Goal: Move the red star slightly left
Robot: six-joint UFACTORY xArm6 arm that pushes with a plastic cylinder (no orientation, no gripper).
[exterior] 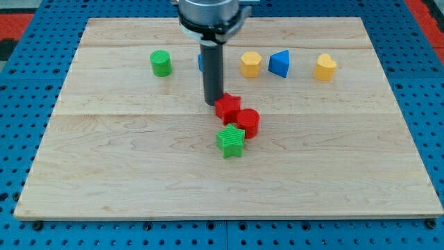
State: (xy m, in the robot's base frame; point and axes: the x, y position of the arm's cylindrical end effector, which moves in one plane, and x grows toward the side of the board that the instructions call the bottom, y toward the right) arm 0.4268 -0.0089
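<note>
my tip (212, 103) touches the red star (227, 108) on its left; no jaws here. circle to its right side, then nudge leftward, sparing the red cylinder (248, 122).

Dark rod (212, 73) — greyish, perhaps metal, mount (209, 14)

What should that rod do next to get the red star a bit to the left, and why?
Probably swing my tip around to the star's right side first. Right now it sits against the red star on the view's left, so pushing from there would send it right, toward the red cylinder touching it.
</note>
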